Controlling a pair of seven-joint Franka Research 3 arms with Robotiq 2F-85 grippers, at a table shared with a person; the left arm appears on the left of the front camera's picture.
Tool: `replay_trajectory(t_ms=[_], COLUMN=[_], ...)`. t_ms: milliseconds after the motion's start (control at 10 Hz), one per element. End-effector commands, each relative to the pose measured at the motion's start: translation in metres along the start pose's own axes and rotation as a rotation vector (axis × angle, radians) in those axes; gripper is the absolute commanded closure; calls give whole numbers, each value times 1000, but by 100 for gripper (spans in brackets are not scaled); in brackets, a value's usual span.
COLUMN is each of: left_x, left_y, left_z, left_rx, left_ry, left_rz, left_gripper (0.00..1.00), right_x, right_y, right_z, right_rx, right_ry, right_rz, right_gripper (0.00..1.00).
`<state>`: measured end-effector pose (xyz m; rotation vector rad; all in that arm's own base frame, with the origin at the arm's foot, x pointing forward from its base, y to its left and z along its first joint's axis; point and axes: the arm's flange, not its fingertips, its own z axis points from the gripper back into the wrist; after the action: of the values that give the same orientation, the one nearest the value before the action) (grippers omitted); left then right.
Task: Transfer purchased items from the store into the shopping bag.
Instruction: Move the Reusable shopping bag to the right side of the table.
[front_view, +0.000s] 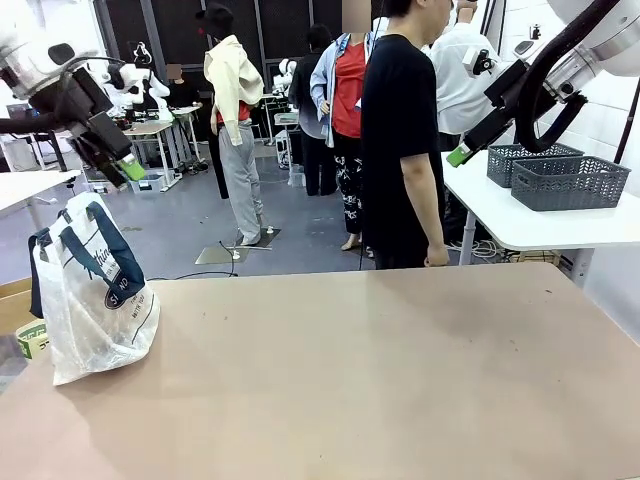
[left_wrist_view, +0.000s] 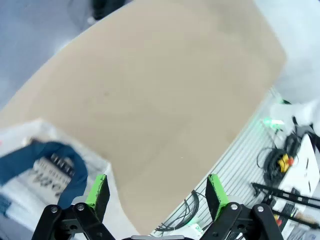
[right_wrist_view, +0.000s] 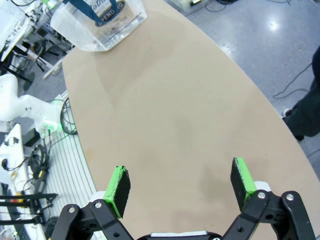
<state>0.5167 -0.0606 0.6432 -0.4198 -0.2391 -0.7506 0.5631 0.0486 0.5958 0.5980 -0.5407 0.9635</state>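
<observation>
Hanging spread wide and empty, the left gripper and right gripper are raised above the table. The shopping bag stands at its left edge; approach should be made slowly, avoiding its handles.

The shopping bag is cut off by the top edge of the right wrist view.

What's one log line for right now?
bag: upright, table's left edge | left gripper: open, empty, raised | right gripper: open, empty, raised | person: standing behind table
</observation>
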Motion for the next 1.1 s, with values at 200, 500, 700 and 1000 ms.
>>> replay_trajectory(t_ms=[200, 500, 700, 1000], left_x=[-1, 8, 12, 14], left_y=[8, 9, 11, 10], left_z=[-11, -14, -16, -9], left_rx=[-64, -33, -19, -22], left_ry=[-172, -252, -251, -229], left_rz=[-309, -395, -358, -374], left_gripper=[0, 0, 0, 0], right_x=[1, 1, 1, 1], right_y=[-1, -1, -1, -1], right_z=[-2, -2, -2, -2], right_rx=[-5, -5, -5, -5], right_ry=[-11, -11, -11, -11], right_rz=[0, 0, 0, 0], right_gripper=[0, 0, 0, 0])
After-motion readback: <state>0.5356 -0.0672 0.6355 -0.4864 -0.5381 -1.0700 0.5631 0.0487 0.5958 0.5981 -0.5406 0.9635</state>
